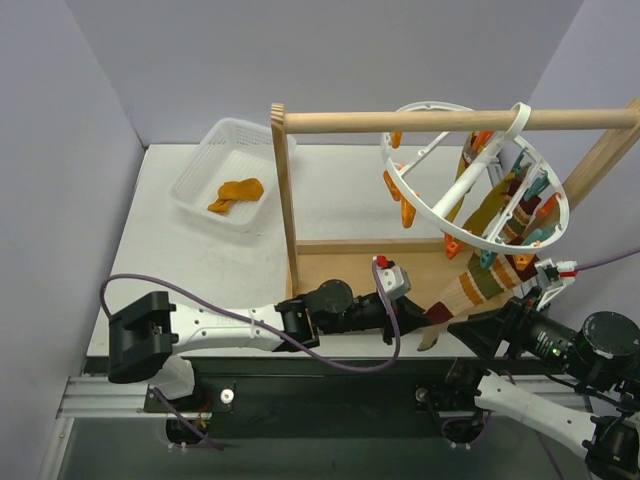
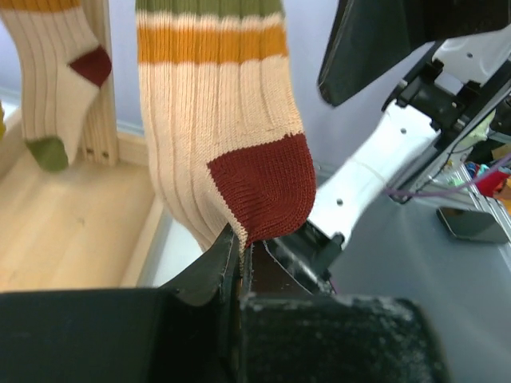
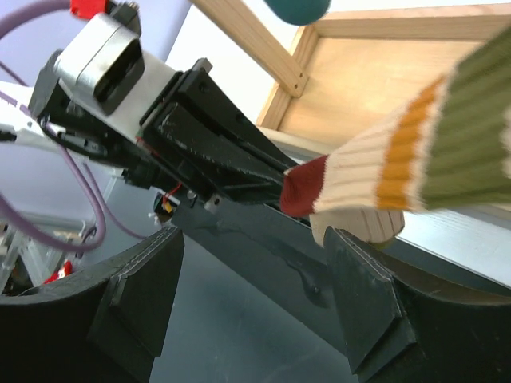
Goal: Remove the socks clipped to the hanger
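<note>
Clenched shut, the left gripper (image 2: 237,249) is seen grasping one striped sock (image 2: 215,136) by the dark red patch at its low end. The fabric is pinched between the closed jaws and drawn taut above them. The sock's upper end is still clipped to the hanger (image 1: 432,104), from whose 6 o'clock edge it is stretched down toward the arms.

The right gripper (image 3: 255,299) is held released, its jaws spread wide. Nothing is gripped or touched by it, and the pinched sock is seen just beyond its fingers, at about 2 to 3 o'clock in its own view.

One hanger is counted, hooked over the rod of one wooden rack (image 1: 400,121), at 2 o'clock in the overhead view. Two striped socks can be counted in the left wrist view: the held one and a second sock (image 2: 56,88) hanging free at 10 o'clock. More fabric is seen on the ring from above, but the full number cannot be told.

One basket (image 1: 197,165) is set on the counter (image 1: 200,270) at 10 o'clock, and one mustard sock (image 1: 235,192) is laid in it.
</note>
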You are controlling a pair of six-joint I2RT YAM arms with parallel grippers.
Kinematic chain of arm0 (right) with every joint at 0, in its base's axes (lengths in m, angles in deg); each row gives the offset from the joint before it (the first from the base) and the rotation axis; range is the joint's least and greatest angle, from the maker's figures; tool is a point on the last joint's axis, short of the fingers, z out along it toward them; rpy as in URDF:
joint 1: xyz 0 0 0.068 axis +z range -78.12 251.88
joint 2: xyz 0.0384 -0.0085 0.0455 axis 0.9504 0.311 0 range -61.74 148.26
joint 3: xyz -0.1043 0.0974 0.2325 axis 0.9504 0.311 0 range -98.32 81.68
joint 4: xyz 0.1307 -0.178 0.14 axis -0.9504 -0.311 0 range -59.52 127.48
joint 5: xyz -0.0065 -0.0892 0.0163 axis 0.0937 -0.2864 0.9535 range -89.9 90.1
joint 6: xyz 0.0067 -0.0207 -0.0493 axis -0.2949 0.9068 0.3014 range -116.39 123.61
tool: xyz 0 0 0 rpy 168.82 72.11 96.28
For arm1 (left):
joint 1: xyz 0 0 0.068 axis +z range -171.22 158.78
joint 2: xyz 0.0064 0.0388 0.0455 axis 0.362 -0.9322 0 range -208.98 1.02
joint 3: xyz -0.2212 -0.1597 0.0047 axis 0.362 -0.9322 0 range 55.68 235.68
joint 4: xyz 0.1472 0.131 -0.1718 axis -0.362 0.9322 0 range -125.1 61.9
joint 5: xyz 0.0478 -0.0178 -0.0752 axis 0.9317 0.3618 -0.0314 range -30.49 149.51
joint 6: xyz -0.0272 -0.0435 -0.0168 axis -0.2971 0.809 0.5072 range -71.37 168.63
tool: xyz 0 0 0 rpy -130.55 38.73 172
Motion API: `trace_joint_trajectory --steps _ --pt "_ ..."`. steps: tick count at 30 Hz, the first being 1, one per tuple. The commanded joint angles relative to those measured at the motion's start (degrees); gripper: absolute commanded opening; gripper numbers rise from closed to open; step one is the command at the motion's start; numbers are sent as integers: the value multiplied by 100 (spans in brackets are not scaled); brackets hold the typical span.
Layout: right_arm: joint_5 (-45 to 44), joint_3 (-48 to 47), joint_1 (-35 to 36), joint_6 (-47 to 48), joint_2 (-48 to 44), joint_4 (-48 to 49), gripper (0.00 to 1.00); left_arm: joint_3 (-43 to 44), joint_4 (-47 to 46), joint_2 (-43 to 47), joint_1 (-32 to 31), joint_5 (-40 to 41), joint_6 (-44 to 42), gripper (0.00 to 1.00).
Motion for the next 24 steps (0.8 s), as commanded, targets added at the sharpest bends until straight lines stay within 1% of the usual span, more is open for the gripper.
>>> trace_joint_trajectory --steps 1,4,5,6,12,14,15,16,18,22,24 --pt "592 -50 24 346 117 289 72 -342 709 791 138 -236 266 0" --pt "400 -103 15 294 64 289 73 -738 939 1309 235 -121 239 0" --pt "399 -120 15 302 47 280 73 -826 992 1433 313 27 230 0" --pt "234 -138 24 302 73 262 73 -1001 1071 1677 340 81 213 0" --pt "-215 -226 24 294 345 140 73 -1327 1703 2495 665 370 125 0" --pt "-609 -331 24 119 442 43 72 -1398 1888 2664 692 424 72 0" --pt "-1038 -366 24 31 460 -27 72 -1424 1924 2795 709 424 55 0" --pt "-1243 -393 24 -5 451 -28 72 -1468 1967 2848 718 415 54 0" --pt "-1672 -524 24 117 486 -28 72 -1486 2003 2962 727 354 72 0" --pt "-2018 -779 24 504 627 68 71 -1503 2100 3068 727 240 142 0" --pt "-1966 -745 24 679 627 470 70 -1530 2091 3086 727 231 212 0"
